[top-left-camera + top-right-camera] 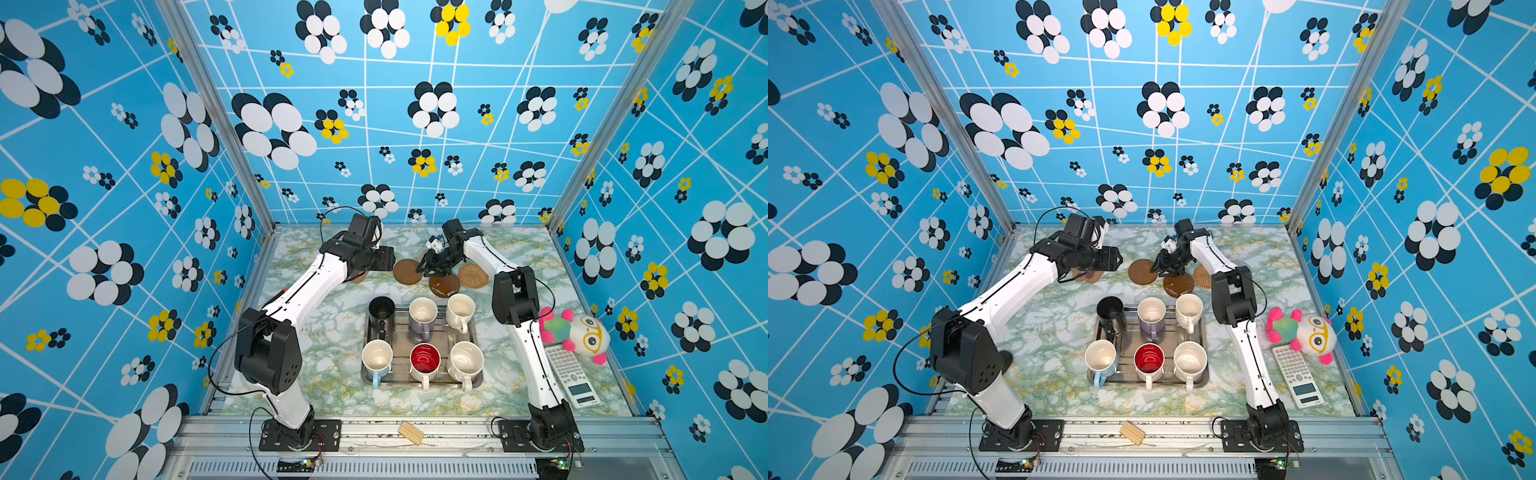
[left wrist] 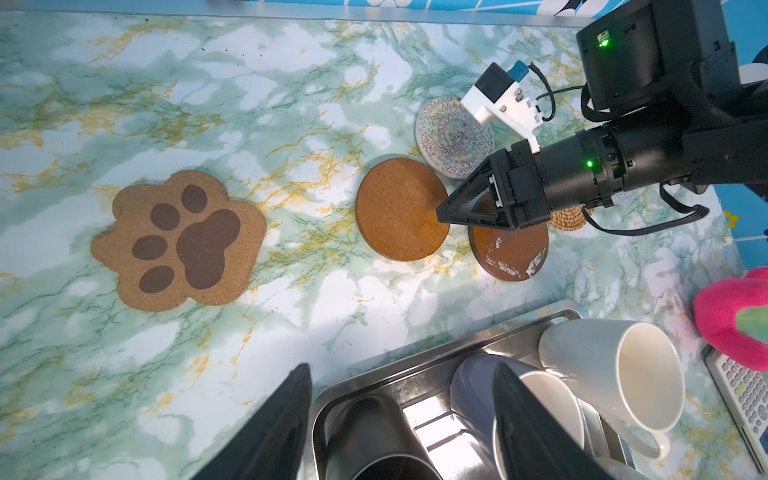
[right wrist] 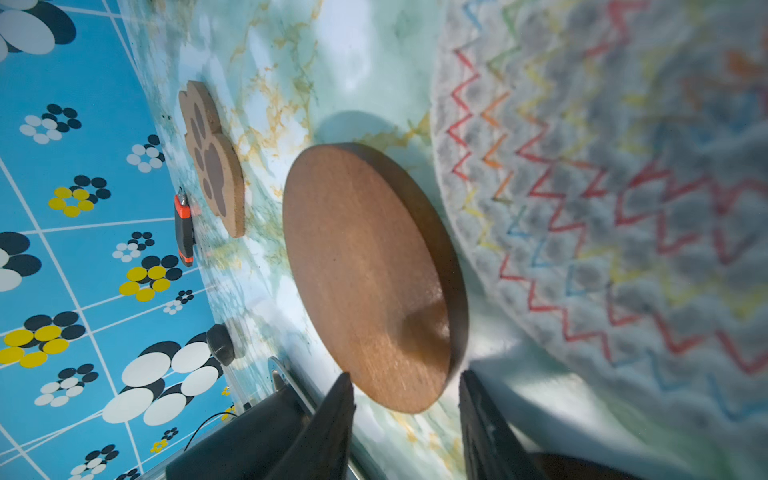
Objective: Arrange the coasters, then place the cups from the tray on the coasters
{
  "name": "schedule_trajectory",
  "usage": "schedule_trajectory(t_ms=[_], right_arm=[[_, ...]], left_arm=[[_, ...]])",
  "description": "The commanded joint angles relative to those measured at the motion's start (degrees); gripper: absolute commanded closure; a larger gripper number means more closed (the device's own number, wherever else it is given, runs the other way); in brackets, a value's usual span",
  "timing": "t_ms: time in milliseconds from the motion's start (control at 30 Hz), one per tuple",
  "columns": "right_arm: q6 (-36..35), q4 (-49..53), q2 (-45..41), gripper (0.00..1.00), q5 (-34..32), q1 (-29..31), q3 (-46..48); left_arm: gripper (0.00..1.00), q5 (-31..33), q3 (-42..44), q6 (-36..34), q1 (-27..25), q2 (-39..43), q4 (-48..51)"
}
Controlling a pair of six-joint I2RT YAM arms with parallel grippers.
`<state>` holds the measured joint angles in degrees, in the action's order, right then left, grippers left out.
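1. Two black fingers of the left claw (image 2: 402, 370) fill the near edge of the left wrist view. They are spread wide with nothing between them, and their tips show in front of the tray (image 2: 457, 347). Three cups stand at this end of the tray: the black cup (image 2: 374, 432), the lavender cup (image 2: 473, 382) and the cream cup (image 2: 615, 365).
2. Five coasters lie on the counter (image 2: 291, 104) in the same view. The paw coaster (image 2: 178, 241) lies well apart from the rest. The plain brown disc (image 2: 399, 208), scuffed brown disc (image 2: 511, 253), grey spiral coaster (image 2: 446, 137) and rattan coaster (image 2: 567, 218) are bunched together. The right claw (image 2: 440, 212) has its tips at the plain brown disc's rim.
3. The right wrist view shows the right claw's fingers partway apart, with the near rim of the plain brown disc between them. I cannot tell whether they pinch it. The disc lies flat on the counter, with the grey spiral coaster just beside it and the paw coaster farther off.
4. Both top views show six cups in the tray, in two rows of three.
   - The far row holds the black, lavender and cream cups.
   - The near row holds the light blue cup (image 1: 377, 357), red-lined cup (image 1: 425, 359) and speckled cup (image 1: 466, 361).
   - Each cup looks empty.
   - Four coasters show beyond the tray, the paw coaster mostly under the left arm.
   - One plush toy (image 1: 577, 332) and one calculator (image 1: 571, 374) lie to the right of the right arm.
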<state>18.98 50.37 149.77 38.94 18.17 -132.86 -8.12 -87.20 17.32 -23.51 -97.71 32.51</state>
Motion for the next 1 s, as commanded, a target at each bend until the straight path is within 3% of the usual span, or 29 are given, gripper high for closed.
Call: schedule_trajectory(t_ms=[0,433,967], right_arm=[[1.5,-0.8,2.5,0.57,0.2,1.3,-2.5],[4.7,-0.2,8.3,0.64,1.7,3.8,-11.7],[9.4,-5.5,10.7,0.65,4.0,6.0,-14.1]], left_arm=[[0.30,1.1,1.4,0.8,0.3,3.3,-1.7],[0.30,1.0,4.3,1.1,0.5,6.1,-2.2],[0.30,0.9,5.7,1.1,0.8,8.0,-2.0]])
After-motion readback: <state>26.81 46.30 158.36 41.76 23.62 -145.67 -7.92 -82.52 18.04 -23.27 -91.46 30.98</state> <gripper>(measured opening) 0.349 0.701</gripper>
